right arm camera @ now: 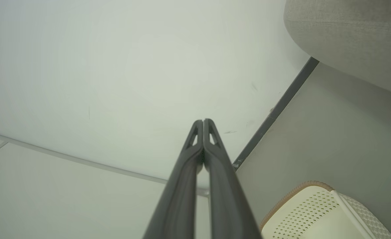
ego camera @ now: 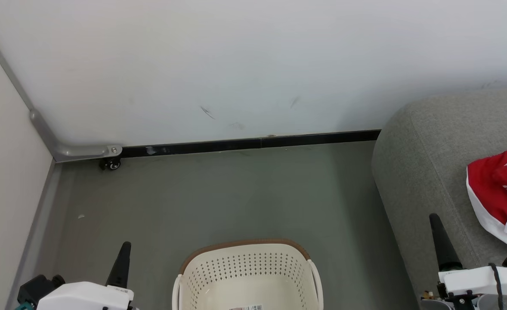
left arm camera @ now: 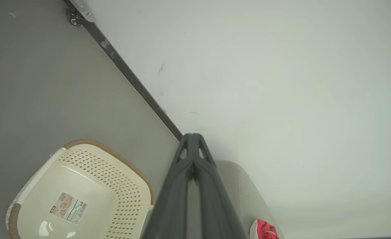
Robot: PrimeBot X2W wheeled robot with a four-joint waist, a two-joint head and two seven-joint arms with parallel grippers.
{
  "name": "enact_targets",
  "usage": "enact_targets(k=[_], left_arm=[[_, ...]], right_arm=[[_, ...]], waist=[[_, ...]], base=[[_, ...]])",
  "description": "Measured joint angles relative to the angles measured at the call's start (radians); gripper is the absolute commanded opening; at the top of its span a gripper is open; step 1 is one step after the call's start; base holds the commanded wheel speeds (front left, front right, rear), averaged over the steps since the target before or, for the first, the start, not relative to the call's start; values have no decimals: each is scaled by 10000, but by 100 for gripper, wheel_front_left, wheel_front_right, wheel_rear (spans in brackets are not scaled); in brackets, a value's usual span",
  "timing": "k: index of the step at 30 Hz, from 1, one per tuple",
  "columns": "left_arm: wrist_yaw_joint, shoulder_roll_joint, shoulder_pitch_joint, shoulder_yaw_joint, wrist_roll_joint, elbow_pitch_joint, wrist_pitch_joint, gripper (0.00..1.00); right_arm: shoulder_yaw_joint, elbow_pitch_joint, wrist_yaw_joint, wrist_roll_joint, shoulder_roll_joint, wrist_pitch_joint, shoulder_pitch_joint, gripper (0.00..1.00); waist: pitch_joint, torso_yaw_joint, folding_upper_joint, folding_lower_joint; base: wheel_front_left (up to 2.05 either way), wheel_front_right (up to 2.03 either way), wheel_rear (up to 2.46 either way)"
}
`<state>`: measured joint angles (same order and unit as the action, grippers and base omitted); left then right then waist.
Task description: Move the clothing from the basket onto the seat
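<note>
My left gripper (left arm camera: 193, 141) points at the far wall (left arm camera: 275, 83), its two dark fingers (left arm camera: 179, 186) pressed together at the tips with nothing between them. Right of them the basket (left arm camera: 116, 155) sits on the grey floor (left arm camera: 46, 83). Its brown rim faces the wall, and a printed label (left arm camera: 68, 205) lies on its pale bottom. Right of my fingers is the rounded grey end of the seat (left arm camera: 245, 189), with a clear stretch of floor between it and the basket. A bit of red clothing (left arm camera: 264, 231) lies on it at the near edge. A dark skirting strip (left arm camera: 132, 78) runs along the wall's foot, ending far left at a small caster (left arm camera: 73, 21). Faint scuff marks (left arm camera: 160, 69) show on the wall.
</note>
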<state>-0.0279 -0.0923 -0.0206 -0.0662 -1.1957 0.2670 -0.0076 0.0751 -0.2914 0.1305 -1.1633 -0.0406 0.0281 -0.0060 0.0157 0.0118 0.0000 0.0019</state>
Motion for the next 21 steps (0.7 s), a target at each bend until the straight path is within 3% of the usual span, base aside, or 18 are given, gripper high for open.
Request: enact_targets(k=[21], left_arm=[[918,314,-146,922,-2863,-19,708,0]], right_arm=[[405,98,0,-2984,0,525,-409,0]], waist=[[-141,-85,0,-12]], base=[[0,0,0]])
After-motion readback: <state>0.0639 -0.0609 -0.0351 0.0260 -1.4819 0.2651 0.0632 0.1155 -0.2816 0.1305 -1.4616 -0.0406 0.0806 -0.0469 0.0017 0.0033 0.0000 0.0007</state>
